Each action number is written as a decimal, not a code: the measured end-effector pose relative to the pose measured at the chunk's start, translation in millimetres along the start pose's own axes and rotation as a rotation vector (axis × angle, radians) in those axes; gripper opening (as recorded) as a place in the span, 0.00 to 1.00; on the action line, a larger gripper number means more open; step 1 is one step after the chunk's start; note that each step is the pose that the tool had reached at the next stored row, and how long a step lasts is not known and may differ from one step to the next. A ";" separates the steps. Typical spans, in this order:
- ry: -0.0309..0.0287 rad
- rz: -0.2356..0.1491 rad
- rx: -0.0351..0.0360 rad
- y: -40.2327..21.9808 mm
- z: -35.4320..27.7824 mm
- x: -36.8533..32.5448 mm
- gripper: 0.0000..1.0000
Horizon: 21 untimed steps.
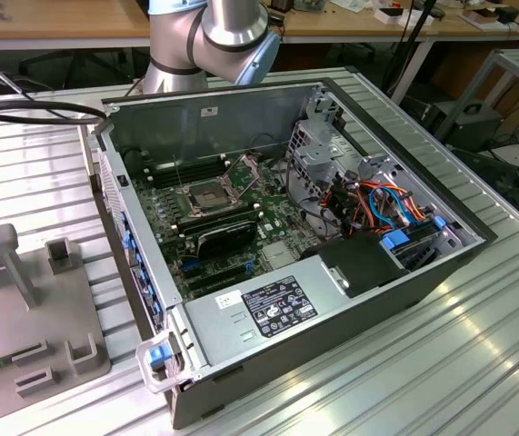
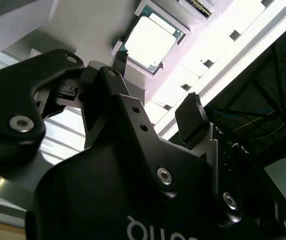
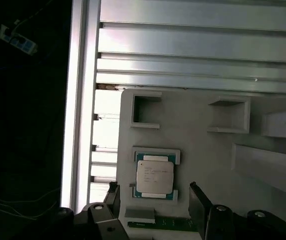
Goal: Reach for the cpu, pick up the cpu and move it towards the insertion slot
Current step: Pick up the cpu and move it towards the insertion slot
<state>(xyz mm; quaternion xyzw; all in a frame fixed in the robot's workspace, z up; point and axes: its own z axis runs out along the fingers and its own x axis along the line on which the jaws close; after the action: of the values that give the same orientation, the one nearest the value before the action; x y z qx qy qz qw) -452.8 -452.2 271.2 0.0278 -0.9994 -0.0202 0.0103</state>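
The cpu (image 3: 154, 177) is a small square chip with a pale silvery face. It lies flat in a shallow holder on the grey fixture plate (image 3: 203, 150), and the second wrist view shows the cpu (image 2: 148, 42) too. My gripper (image 3: 156, 202) hovers over the fixture, just beside the chip and apart from it. It is open, with a black finger (image 3: 113, 197) on one side and the other finger (image 3: 199, 205) well away. Nothing is between them. The insertion slot (image 1: 206, 195) sits on the motherboard inside the open computer case (image 1: 141, 263), its metal bracket (image 1: 245, 168) hinged up.
In the exterior view the grey fixture plate (image 1: 23, 309) with upright posts lies left of the case on the slatted aluminium table (image 1: 404, 363). Inside the case are a black heatsink-like block (image 1: 227, 234), a power supply (image 1: 268, 309), a drive cage (image 1: 318, 145) and coloured cables (image 1: 377, 204).
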 end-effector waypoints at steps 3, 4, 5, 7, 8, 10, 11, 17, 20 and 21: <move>-0.0001 0.000 -0.0001 0.0 0.1 0.0 0.66; -0.0001 0.000 0.0000 -0.1 0.1 0.0 0.67; -0.0001 0.000 0.0000 -0.1 0.0 0.0 0.67; -0.0003 0.000 -0.0002 -0.1 1.1 0.0 0.74; -0.0002 0.000 -0.0001 -0.2 2.5 0.0 0.74; -0.0001 0.000 -0.0001 -0.3 6.1 -0.1 0.74; -0.0002 0.001 -0.0001 -0.4 8.0 -0.2 0.74; -0.0006 0.014 -0.0003 -1.0 20.9 -0.4 0.74; -0.0010 0.024 -0.0005 -1.2 26.9 -0.5 0.74; -0.0013 0.028 -0.0006 -1.3 28.9 -0.6 0.74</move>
<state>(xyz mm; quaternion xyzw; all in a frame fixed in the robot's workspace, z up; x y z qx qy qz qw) -452.8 -452.3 242.2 0.0137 -0.9996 -0.0204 0.0099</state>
